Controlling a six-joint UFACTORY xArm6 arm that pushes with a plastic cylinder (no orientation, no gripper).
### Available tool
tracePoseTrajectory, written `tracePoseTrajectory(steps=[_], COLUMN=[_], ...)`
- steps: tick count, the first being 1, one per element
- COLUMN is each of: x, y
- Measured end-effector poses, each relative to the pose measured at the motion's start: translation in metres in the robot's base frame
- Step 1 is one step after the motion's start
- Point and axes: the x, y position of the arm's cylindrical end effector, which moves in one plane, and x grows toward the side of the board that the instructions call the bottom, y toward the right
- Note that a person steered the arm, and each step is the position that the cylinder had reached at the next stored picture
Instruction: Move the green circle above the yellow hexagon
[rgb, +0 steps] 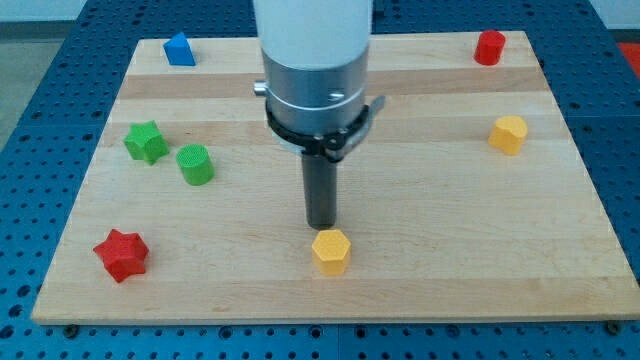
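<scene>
Seven blocks (331, 251) on wooden board (420, 270).

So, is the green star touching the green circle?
Apart. The camera view shows a thin strip of bare wood between the green star and the green circle.

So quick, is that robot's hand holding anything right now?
No hand: my tip holds nothing, sitting just behind the yellow hexagon block.
</scene>
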Motion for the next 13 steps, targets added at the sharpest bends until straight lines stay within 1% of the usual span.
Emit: tracePoseTrajectory(steps=[4,5,6,7,8,9,11,13], x=[-0.003,-0.012,-0.031,-0.048,-0.061,-0.072,-0.08,-0.079], y=[-0.152,-0.188,-0.209,-0.215,-0.21,-0.189,-0.124,-0.065])
